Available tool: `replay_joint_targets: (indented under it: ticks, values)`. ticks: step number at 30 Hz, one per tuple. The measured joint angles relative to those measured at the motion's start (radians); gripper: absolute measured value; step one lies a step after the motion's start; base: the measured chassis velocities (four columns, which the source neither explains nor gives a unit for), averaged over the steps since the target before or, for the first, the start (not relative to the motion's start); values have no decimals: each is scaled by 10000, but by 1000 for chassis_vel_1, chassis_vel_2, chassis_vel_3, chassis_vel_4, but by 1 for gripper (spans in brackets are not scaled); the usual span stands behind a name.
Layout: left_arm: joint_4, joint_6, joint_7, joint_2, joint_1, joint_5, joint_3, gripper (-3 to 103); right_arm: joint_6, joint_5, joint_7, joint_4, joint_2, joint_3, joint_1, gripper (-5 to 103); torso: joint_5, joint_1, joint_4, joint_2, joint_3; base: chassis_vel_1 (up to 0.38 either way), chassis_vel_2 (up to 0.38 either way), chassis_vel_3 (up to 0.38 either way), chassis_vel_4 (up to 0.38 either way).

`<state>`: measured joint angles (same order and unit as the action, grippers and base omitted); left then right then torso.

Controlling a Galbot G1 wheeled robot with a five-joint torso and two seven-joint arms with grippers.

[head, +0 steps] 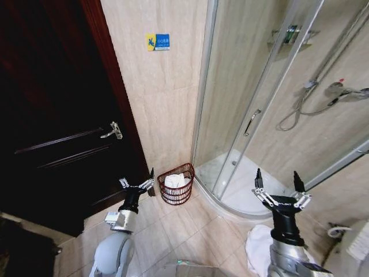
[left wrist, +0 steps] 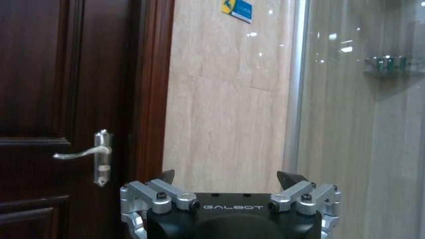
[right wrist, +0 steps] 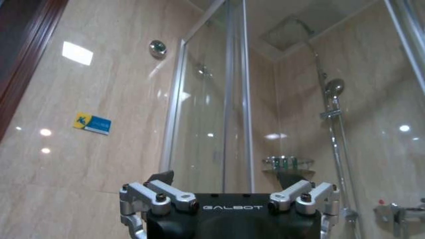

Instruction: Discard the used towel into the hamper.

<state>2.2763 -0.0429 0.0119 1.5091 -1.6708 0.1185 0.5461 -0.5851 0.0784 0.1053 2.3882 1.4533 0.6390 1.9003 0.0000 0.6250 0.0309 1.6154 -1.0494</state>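
The hamper (head: 176, 186), a small round red-brown wire basket, stands on the floor in the corner between the tiled wall and the shower enclosure. A white towel (head: 174, 180) lies inside it. My left gripper (head: 137, 180) (left wrist: 226, 175) is open and empty, raised just left of the hamper well above rim height. Further right, in front of the shower, my right gripper (head: 277, 176) (right wrist: 226, 177) points upward, open and empty. A second white cloth (head: 258, 245) lies on the floor by the right arm, partly hidden behind it.
A dark wooden door (head: 52, 115) with a metal lever handle (head: 112, 131) fills the left. The curved glass shower enclosure (head: 253, 104) with its raised white curb (head: 230, 203) takes the right. Beige floor tiles (head: 179, 231) lie open between my arms.
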Motion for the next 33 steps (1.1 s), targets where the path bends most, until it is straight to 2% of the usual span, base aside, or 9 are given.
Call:
replay_joint_targets:
  ticks: [12,33]
  values:
    - [0,0,0,0,0,0,0,100,-16,4,-17,-31,41,8,33,100,0,5,-1,-1,-1,-55,-46,-38,-49]
    - [0,0,0,0,0,0,1,100,-110,-13,-42,-76,127,7,103,100,-1,4,0,0,-1,-114,-116,-115,-120]
